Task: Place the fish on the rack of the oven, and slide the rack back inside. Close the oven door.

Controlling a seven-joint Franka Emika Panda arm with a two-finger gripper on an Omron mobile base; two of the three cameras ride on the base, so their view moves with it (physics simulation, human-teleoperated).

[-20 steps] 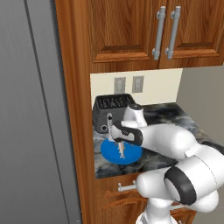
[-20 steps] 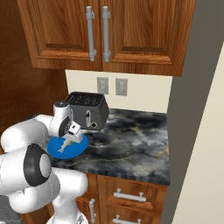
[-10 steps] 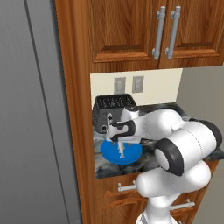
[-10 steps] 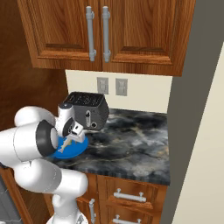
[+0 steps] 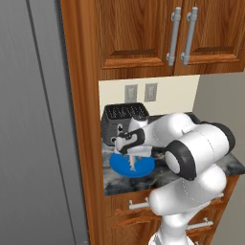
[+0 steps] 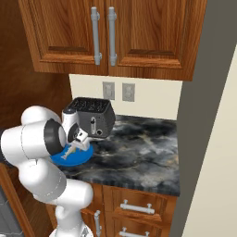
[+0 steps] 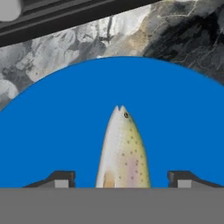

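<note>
I see the fish [image 7: 123, 151] at lower centre of the hand view with smooth, faintly speckled skin, silvery with a tan-yellow sheen. It lies on a plain matt blue plate [image 7: 52, 135]. The counter [image 6: 139, 157] looks like polished dark marble veined grey-white. The cabinets [image 5: 139, 33] at the top are warm brown grained wood with brushed metal handles [image 5: 174, 36]. The toaster [image 6: 95, 115] reads as black, slightly glossy plastic.

The arm [image 5: 191, 153] is glossy white with rounded, bulbous segments. Dark grey bands ring its joints. Its gripper [image 5: 132, 165] carries 2 small dark fingertips [image 7: 59, 178].
</note>
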